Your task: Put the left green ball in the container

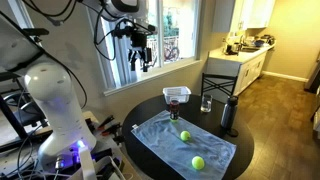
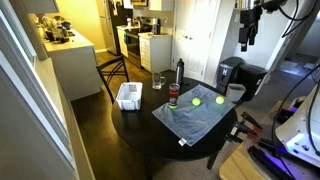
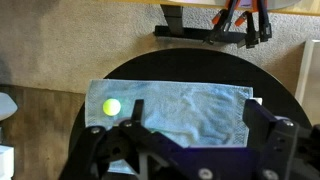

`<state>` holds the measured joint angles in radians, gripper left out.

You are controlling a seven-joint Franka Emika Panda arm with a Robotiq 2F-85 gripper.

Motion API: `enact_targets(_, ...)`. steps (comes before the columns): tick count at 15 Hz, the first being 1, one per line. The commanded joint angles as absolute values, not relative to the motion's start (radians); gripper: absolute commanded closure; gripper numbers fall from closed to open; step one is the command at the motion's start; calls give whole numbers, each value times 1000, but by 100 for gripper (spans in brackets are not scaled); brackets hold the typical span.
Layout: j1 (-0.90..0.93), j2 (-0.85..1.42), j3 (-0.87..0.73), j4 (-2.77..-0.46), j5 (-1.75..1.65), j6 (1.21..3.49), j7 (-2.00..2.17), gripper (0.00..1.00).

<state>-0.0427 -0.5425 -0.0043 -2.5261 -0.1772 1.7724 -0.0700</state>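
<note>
The left green ball [image 1: 185, 136] [image 2: 197, 101], the darker and smaller one, lies on a blue-grey cloth [image 1: 160, 135] on the round black table. The container [image 1: 177, 96] [image 2: 173, 96], clear with a red rim, stands on the cloth, near its far edge. A brighter yellow-green ball [image 1: 198, 162] [image 2: 220, 99] lies on the same cloth. My gripper [image 1: 140, 58] [image 2: 247, 40] [image 3: 198, 110] hangs high above the table's robot-side edge, open and empty. The wrist view shows one green ball [image 3: 112, 107] near a cloth corner; I cannot tell which one it is.
A clear drinking glass [image 1: 206, 103] [image 2: 158, 82] and a tall dark bottle [image 1: 229, 115] [image 2: 180, 72] stand near the container. A white basket [image 2: 128, 96] sits at the table's far edge. A chair [image 1: 222, 88] stands behind the table, and cables and gear lie by the robot base.
</note>
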Motion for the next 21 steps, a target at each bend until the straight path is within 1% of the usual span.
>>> enact_targets(1,-33,-542,-12,-2525,-181,1770,-66,0)
enact_targets(7,-33,-542,-12,-2525,-181,1770,-66,0)
enact_targets(8,-44,-558,-20,-2536,-205,1799,-74,0)
enact_targets(11,-85,-513,-47,-2535,-264,1871,-54,0)
enact_targets(16,-163,-411,-126,-2537,-358,2131,-36,0)
enact_targets(21,-219,-160,-149,-2490,-367,2400,62,0)
